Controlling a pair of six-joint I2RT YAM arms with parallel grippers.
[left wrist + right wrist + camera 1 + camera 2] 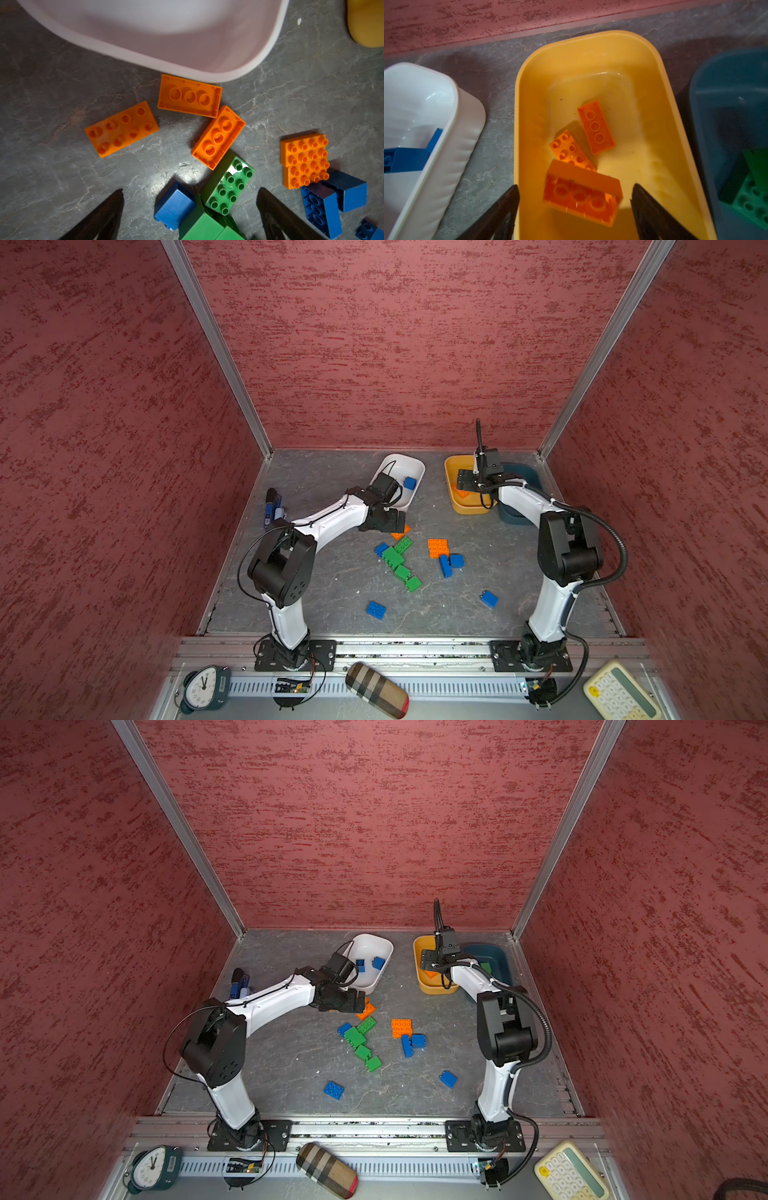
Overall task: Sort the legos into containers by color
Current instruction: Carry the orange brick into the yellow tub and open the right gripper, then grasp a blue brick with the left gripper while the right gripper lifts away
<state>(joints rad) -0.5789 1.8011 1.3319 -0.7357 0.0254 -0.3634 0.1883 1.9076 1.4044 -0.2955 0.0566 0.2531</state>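
**Back of the table: three tubs part-filled, both grippers wide open**

Along the back edge of the table point(316, 489) stand three tubs. Leftmost, the white tub point(371, 947) holds two blue bricks point(378, 963). Just right of it, the yellow tub point(591, 36) holds three orange bricks point(596, 126). Two lie on its floor, one studs up and one hollow side up. The third brick point(582, 195) is blurred and tilted, with its hollow side showing. Beside that, the teal tub point(716, 83) holds green bricks point(753, 197); I cannot count them.

The left gripper point(190, 189) hangs over the table just in front of the white tub. Its fingers point(112, 209) are spread wide and hold nothing. The right gripper point(575, 185) hangs over the yellow tub, not quite as wide. Clear space shows on each side of the third brick, so it grips nothing.

Loose bricks lie mid-table. From the left come three orange oblongs point(121, 128) near the white tub, two showing hollow undersides. Next is a lone blue square point(174, 205) against a green chain point(399, 560). Then an orange pair point(304, 160) sits side by side, studs up, touching a blue pair point(320, 209). Nearer the arm bases, a blue plate point(376, 609) and a blue block point(489, 599) each lie alone.
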